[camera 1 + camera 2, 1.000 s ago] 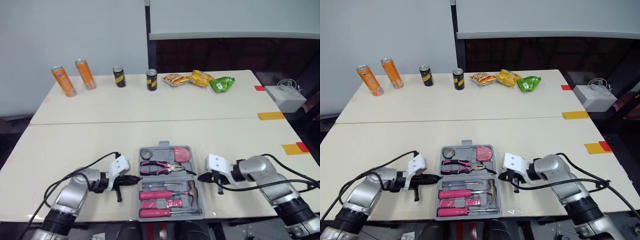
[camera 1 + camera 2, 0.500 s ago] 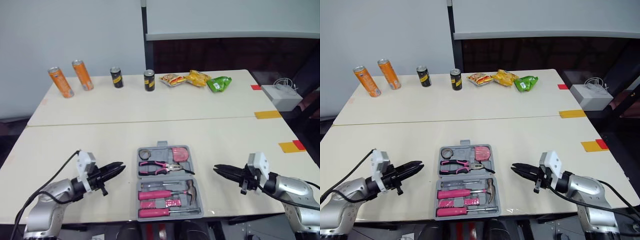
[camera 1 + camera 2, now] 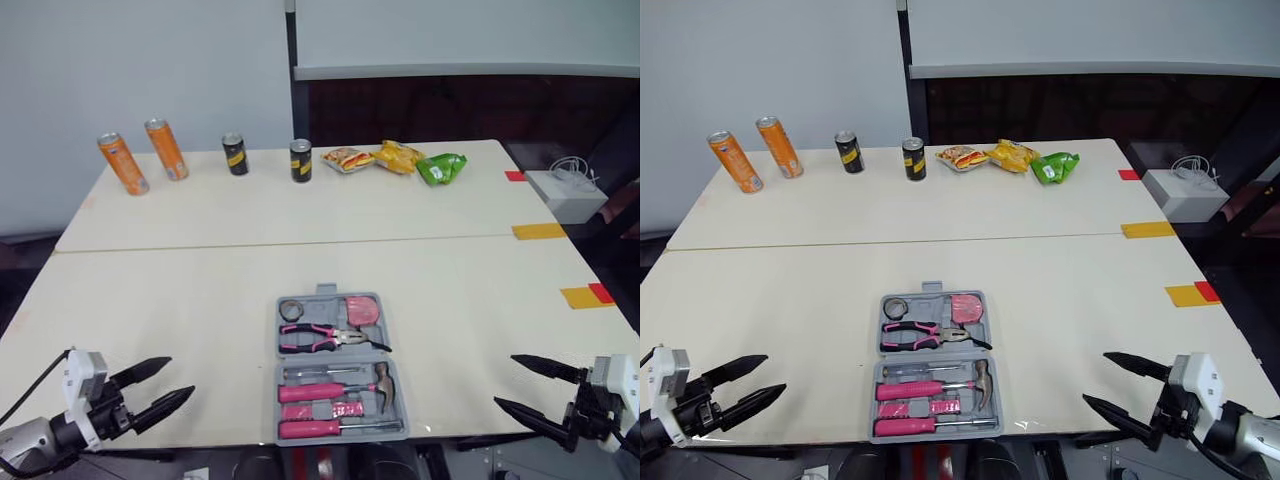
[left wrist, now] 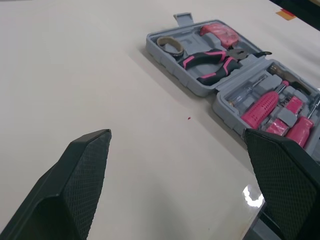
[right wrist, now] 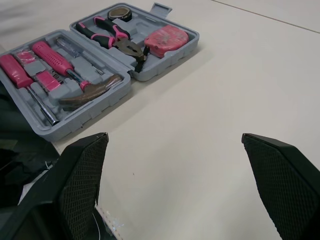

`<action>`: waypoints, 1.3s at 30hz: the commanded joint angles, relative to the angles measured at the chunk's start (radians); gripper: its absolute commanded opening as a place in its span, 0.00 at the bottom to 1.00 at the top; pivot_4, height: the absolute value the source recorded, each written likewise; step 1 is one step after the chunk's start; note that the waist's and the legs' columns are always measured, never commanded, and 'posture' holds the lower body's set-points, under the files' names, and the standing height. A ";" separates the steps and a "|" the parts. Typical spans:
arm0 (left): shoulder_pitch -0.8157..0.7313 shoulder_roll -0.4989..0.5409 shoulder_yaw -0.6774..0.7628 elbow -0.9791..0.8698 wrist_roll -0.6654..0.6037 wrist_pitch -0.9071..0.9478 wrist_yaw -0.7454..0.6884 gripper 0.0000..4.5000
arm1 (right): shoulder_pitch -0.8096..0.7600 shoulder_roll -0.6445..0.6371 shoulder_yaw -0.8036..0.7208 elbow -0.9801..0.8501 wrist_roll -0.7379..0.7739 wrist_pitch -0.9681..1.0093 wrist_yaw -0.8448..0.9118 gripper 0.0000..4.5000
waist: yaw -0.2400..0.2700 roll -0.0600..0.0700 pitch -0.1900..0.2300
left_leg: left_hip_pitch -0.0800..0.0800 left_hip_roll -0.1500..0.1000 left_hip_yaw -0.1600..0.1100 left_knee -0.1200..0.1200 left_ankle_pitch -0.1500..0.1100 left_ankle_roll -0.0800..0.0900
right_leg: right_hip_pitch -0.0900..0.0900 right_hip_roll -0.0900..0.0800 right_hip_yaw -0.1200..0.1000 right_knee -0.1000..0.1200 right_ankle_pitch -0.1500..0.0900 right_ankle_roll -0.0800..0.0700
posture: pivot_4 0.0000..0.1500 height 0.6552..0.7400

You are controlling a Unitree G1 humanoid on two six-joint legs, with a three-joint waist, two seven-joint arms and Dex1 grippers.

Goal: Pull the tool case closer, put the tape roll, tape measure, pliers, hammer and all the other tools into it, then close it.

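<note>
Cream tabletop (image 3: 150, 300) ran under me, two tables butted together. The grey tool case (image 3: 322, 300) lay open and flat at the middle of the near edge. My left gripper (image 3: 181, 376) hung low at the near left corner and my right gripper (image 3: 505, 380) at the near right. Both had their fingers spread wide and held nothing, and both were well apart from the case.

In the far half sat the tape roll (image 3: 291, 309), the tape measure (image 3: 362, 310) and the pliers (image 3: 320, 337). In the near half sat the hammer (image 3: 383, 380) beside the pink-handled screwdrivers (image 3: 310, 390). I saw no loose tool on the table, so I judged the packing done and the closing left to do.

To close it well, I reckoned I should bring both grippers in from the sides. One would pin the near half flat. The other would catch the far rim by its latch tab and fold that half slowly over the hinge. A quick swing might tip the pliers or tape measure out of their recesses, though I could not tell how firmly they were seated. The near half lay close to the table's edge, so any push towards me risked sliding the case off.

As for writing, the orange cans (image 3: 124, 163), black cans (image 3: 234, 154) and snack packets (image 3: 398, 157) at the far side carried labels I could not read. I made out no lettering on the case or tools.
</note>
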 commanded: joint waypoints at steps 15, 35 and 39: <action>-0.323 0.022 -0.404 -0.089 0.078 -0.031 -0.093 0.47 | -0.579 -0.067 0.406 -0.115 0.048 0.670 -0.271 1.00 | -0.001 0.003 -0.001 | 0.003 0.000 0.000 0.001 0.004 0.005 | 0.000 0.000 0.000 0.006 0.003 -0.004 | 1.00 1.00; -0.413 -0.056 -0.645 0.050 0.271 -0.164 -0.064 0.01 | -1.021 0.050 0.744 0.340 -0.152 0.870 -0.228 1.00 | -0.001 0.004 -0.001 | -0.001 0.001 0.001 0.009 0.007 0.001 | -0.005 0.000 0.003 0.021 0.003 -0.006 | 1.00 1.00; -0.404 -0.058 -0.657 0.095 0.305 -0.196 -0.048 0.01 | -1.055 0.086 0.772 0.381 -0.165 0.899 -0.212 1.00 | -0.001 0.004 0.000 | -0.001 0.001 0.001 0.009 0.007 0.000 | -0.005 0.000 0.003 0.021 0.003 -0.006 | 1.00 1.00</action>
